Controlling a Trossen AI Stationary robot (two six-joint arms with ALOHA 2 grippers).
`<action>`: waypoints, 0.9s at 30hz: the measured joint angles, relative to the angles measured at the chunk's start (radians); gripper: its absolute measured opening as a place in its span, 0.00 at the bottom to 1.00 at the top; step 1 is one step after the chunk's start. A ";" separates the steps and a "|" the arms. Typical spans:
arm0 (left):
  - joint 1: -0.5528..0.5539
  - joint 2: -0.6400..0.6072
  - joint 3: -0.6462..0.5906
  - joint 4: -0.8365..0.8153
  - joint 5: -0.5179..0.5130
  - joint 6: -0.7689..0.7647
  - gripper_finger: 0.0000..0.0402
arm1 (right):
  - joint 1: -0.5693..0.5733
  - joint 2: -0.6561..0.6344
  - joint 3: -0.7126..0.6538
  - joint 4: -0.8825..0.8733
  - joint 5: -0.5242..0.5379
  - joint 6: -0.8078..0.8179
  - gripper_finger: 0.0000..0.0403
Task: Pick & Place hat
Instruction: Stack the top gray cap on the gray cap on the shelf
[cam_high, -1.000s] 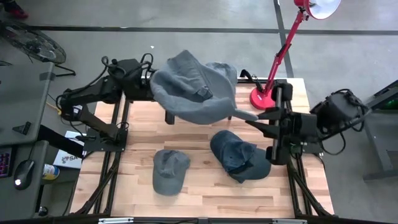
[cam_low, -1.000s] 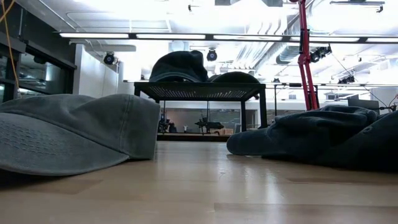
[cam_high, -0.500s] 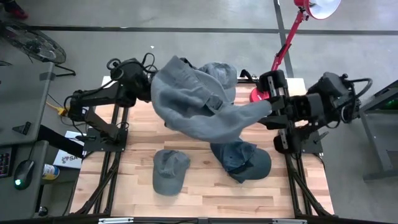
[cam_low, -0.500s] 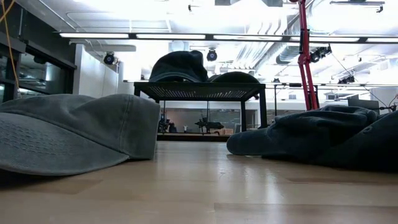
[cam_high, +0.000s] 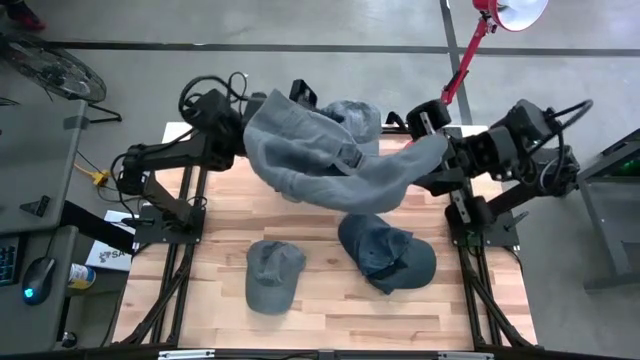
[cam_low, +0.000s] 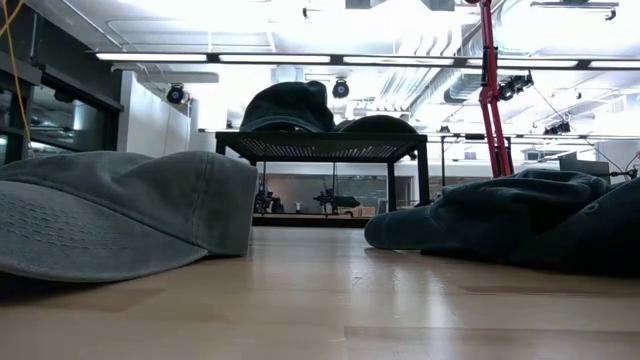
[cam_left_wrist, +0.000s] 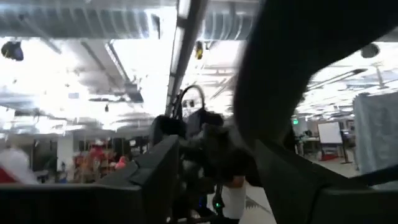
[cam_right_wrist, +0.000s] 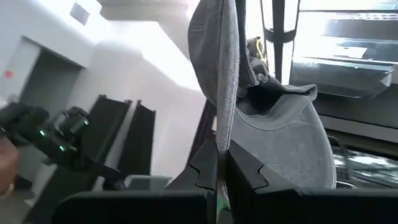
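Observation:
A large grey hat (cam_high: 320, 150) hangs in the air between my two arms, above the table's far half. My right gripper (cam_high: 428, 150) is shut on its right end; the same hat fills the right wrist view (cam_right_wrist: 280, 143). My left gripper (cam_left_wrist: 214, 180) is open. In the high view it is partly hidden under the hat's left end, and I cannot tell whether it touches the hat. A light grey cap (cam_high: 272, 275) and a dark blue cap (cam_high: 385, 250) lie on the table. My right gripper (cam_right_wrist: 219, 158) pinches a thin edge of the hat (cam_right_wrist: 221, 134) between its two fingers. The fingers come from the table's right side. The hat is lifted clear of the table, and its brim (cam_right_wrist: 292, 149) spreads out beyond the fingers.
A black rack (cam_low: 320, 145) at the table's far edge carries dark hats (cam_low: 290, 105). A red lamp (cam_high: 455, 80) stands at the far right corner, close to my right arm. The two caps take up the table's near middle (cam_low: 110, 210) (cam_low: 520, 215).
My right gripper has gone up a little, taking the hat's right end with it. The hat has turned and now stretches across toward my right arm. My left arm has shifted a little toward the far edge.

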 joint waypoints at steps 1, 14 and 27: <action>0.011 0.001 0.000 0.004 -0.001 -0.018 0.54 | -0.010 0.000 0.000 0.003 -0.020 0.023 0.01; 0.077 0.040 0.000 0.144 0.198 -0.159 0.57 | -0.096 0.000 0.000 0.044 -0.144 0.197 0.01; 0.077 0.039 0.000 0.176 0.217 -0.160 0.57 | -0.168 0.034 0.001 0.047 -0.146 0.313 0.01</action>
